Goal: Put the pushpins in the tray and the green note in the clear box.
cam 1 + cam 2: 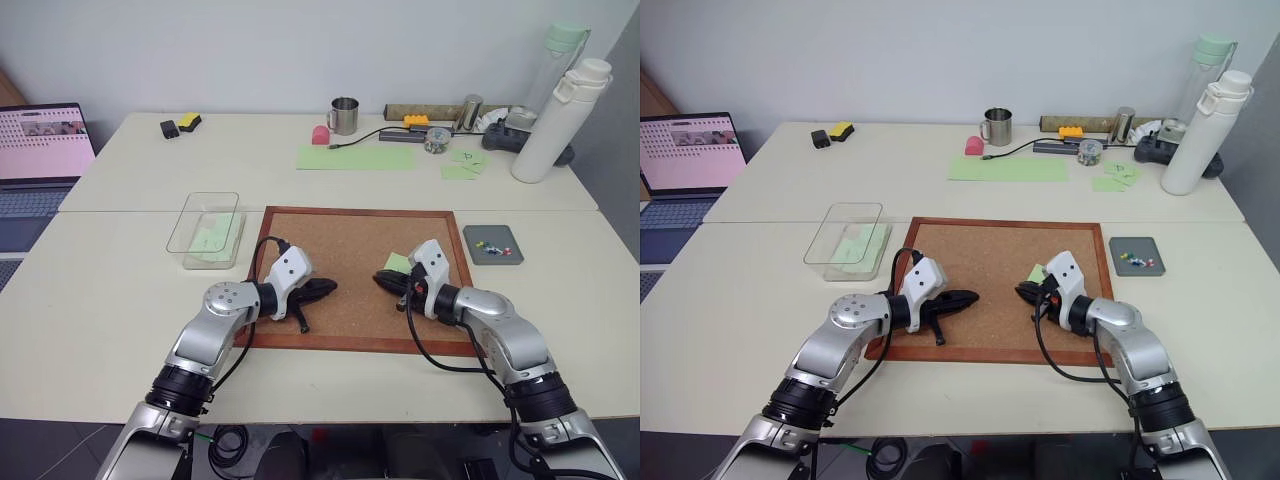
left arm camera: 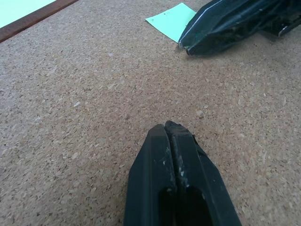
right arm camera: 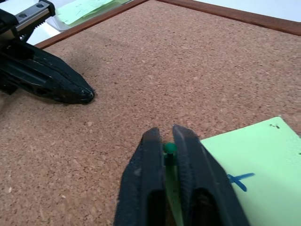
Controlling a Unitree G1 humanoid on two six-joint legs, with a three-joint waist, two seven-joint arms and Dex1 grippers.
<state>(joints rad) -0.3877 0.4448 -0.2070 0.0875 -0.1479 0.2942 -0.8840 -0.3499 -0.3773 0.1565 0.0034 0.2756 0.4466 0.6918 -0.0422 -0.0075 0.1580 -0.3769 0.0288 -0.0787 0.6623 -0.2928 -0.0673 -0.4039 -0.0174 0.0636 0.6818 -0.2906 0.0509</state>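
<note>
Writing: a blue scribble mark sits on the green note [image 3: 244, 174], shaped like a cross; I cannot read it as a letter. The laptop [image 1: 40, 150] at the far left shows a pink screen whose text is too small to read.
Right pincer: my right gripper [image 3: 169, 146] is clenched on a green pushpin [image 3: 170, 149], whose head shows between the two black fingertips, right at the edge of the note.
Green note: it lies on the cork board [image 1: 350, 250], on the board's right side, partly under my right gripper, with one corner reaching out past the fingers.
Left pincer: my left gripper [image 2: 164, 128] is shut with nothing in it, its tips just over bare cork, on the board's left side, well apart from the note. It points toward my right gripper.
Tray: the dark grey tray [image 1: 505, 235] stands on the table just right of the board, with several pushpins [image 1: 487, 244] in it, their heads blue, red, yellow and green.
Clear box: the clear box [image 1: 190, 225] stands on the table just left of the board's far corner, with pale green paper [image 1: 212, 240] lying in it.
Far table: a long pale green sheet [image 1: 355, 157], a metal mug [image 1: 344, 115], a white bottle [image 1: 555, 125] and small green notes [image 1: 463, 165] beside it.
</note>
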